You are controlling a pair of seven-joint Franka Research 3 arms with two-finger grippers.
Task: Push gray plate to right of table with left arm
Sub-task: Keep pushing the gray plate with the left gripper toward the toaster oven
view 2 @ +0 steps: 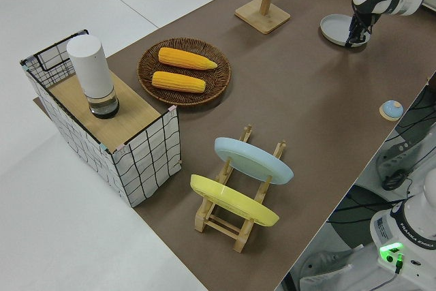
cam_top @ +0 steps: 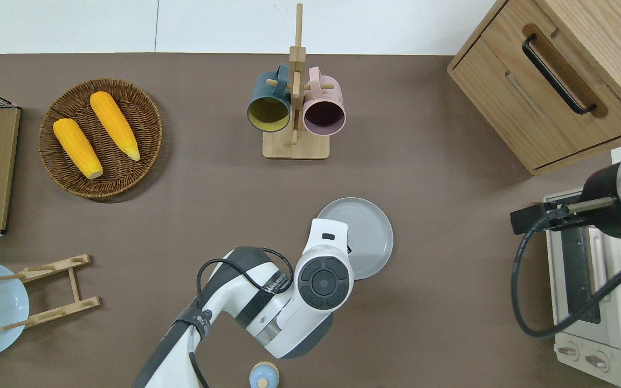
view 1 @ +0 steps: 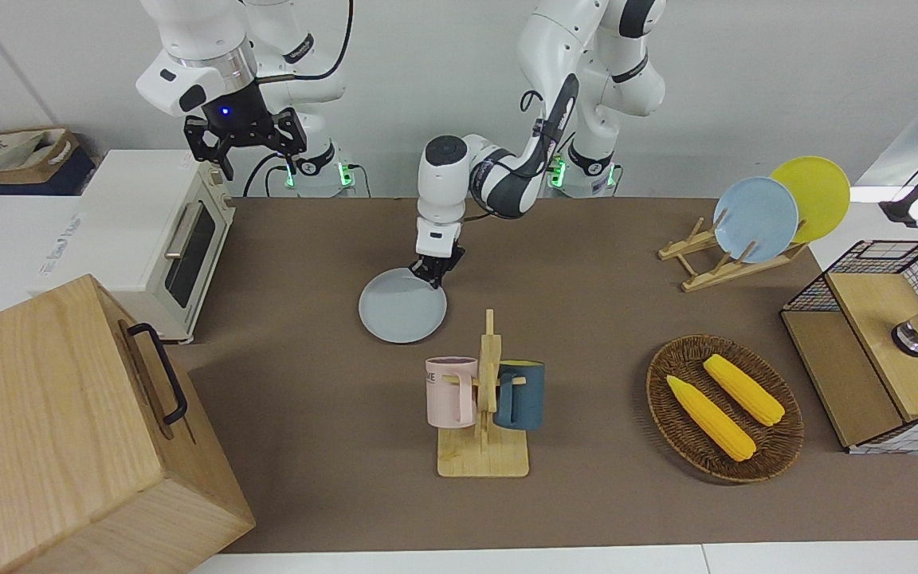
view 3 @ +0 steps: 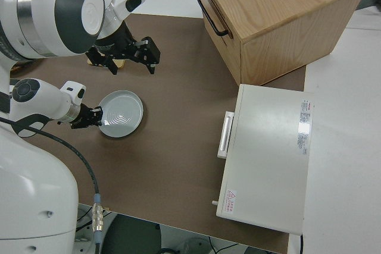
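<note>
Front view: left gripper [view 1: 432, 277] down at gray plate [view 1: 399, 309] rim nearest the robots, fingers narrow, touching plate on surface [view 1: 586, 319]. Right arm parked.

The gray plate [view 1: 399, 309] looks matt and smooth, the surface [view 1: 586, 263] is a matt brown top, and the basket [view 1: 778, 450] is rough woven wicker.

Surface: I see the brown table [view 1: 586, 263].
On it: gray plate [view 1: 397, 309], mug stand [view 1: 484, 456], corn basket [view 1: 778, 446], plate rack [view 1: 714, 267], toaster oven [view 1: 158, 239].
</note>
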